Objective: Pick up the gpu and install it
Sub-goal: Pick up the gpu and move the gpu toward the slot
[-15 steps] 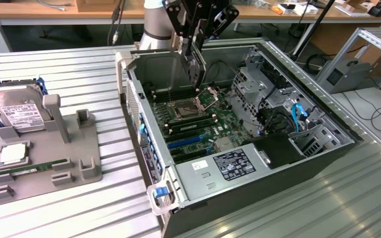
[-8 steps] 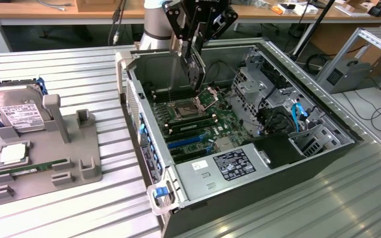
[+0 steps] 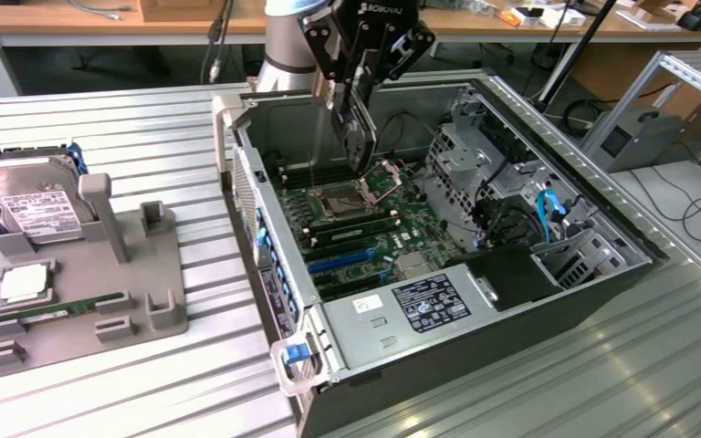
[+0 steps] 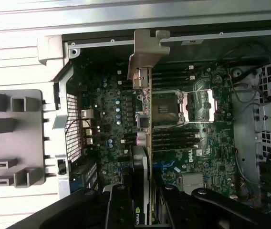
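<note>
Above the open computer case (image 3: 275,274), the exterior view shows the gripper (image 3: 360,96) clamped on the gpu (image 3: 357,141), which hangs edge-down over the motherboard (image 3: 381,233). In the wrist view the gpu (image 4: 146,129) juts from between the fingers (image 4: 121,210), with its silver bracket (image 4: 146,50) at the far end.

Open computer case (image 3: 256,203), motherboard (image 3: 375,228) directly below the fingers (image 4: 119,210). Well apart from them, a grey fixture (image 3: 83,342) on the desk (image 3: 107,401) holds a hard drive (image 3: 40,214) and memory stick (image 3: 70,308).
</note>
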Controlling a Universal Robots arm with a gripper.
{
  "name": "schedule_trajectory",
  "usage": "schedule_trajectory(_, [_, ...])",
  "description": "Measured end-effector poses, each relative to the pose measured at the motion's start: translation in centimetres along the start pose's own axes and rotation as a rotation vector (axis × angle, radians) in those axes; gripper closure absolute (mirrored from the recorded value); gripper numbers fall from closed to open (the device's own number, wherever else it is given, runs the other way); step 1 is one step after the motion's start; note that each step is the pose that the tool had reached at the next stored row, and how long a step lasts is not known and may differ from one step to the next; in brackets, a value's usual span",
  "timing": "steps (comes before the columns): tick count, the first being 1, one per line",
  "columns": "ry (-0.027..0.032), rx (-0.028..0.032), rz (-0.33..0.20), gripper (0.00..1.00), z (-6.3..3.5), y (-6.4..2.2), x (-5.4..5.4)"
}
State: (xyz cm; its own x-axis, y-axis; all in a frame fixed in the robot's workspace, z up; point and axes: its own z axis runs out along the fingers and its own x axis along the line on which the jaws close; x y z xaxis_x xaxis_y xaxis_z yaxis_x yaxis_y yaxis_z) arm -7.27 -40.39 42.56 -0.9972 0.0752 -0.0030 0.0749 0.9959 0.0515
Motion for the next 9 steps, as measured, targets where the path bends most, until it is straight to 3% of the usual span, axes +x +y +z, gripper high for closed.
schedule_trajectory(9, [0.0020, 0.0003, 0.000, 0.73, 1.58, -0.08, -0.1])
